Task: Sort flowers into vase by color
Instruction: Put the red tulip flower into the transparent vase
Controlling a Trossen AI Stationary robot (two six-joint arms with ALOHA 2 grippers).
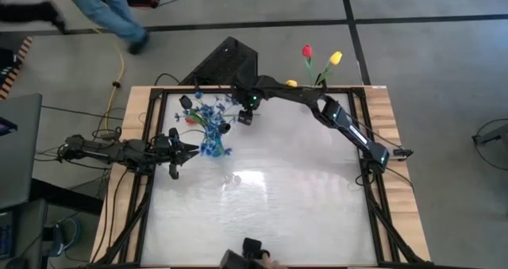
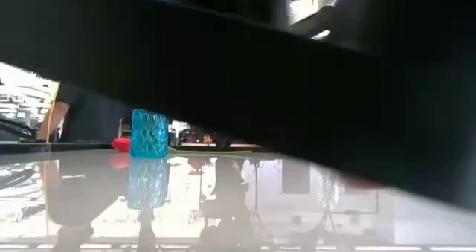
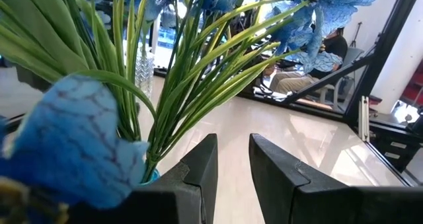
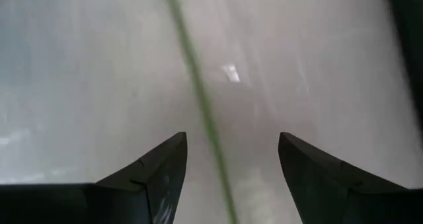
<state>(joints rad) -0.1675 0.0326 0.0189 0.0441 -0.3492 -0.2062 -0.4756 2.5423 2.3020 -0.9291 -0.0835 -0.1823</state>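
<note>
Near the far edge, right tool (image 1: pixel 244 117) gapes around a green stem (image 4: pixel 198 85).

No legible text, label, brand, number or sign in any view. Nothing readable on the desk (image 1: pixel 302 190), the arms, or the room behind it.

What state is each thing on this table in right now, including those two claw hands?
Blue vase: upright, filled with blue flowers.
Blue flowers: standing in the blue vase.
Red tulip: upright at the table's far edge.
Yellow tulip: upright beside the red one.
Left gripper: slightly open, empty, beside the blue vase.
Right gripper: open, a green stem between its fingers, ungripped.
</note>
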